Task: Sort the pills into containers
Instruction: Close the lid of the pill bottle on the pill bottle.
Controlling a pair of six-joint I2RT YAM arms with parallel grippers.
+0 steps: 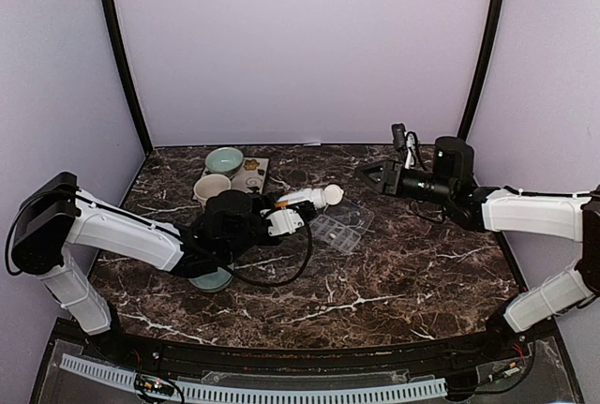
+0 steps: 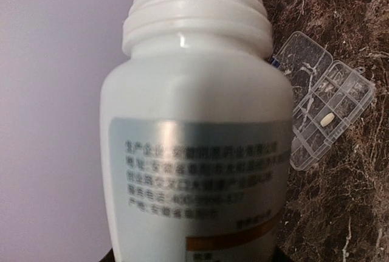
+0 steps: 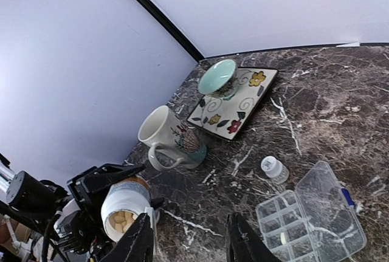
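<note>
A dark, white-veined marble table (image 1: 422, 273) carries everything. A large white plastic bottle (image 2: 194, 122), round and smooth with a threaded neck left uncapped, is clamped between the jaws of the left gripper (image 1: 287, 213). It is held tipped almost level, its mouth turned toward the organiser box (image 1: 342, 228). Pale tablets (image 3: 123, 219) can be seen inside the mouth.

The box is made of thin clear plastic and is rectangular. It has been laid open and flat, the lid spread beside a tray of small compartments. It is found just beyond and below the bottle's mouth, ahead of the left jaws, and is set slantwise to the table's edges.

The right gripper (image 3: 191, 242) is held raised, its jaws parted with nothing between them. The box lies below them, off to one side and untouched.

Farther ahead of the right jaws are a square floral plate (image 3: 234, 104), a cream mug (image 3: 167, 137) and a pale green bowl (image 3: 217, 76). A small capped bottle (image 3: 273, 168) stands just beside the box. One pale oblong pill (image 2: 328, 119) is seen in a tray compartment.
</note>
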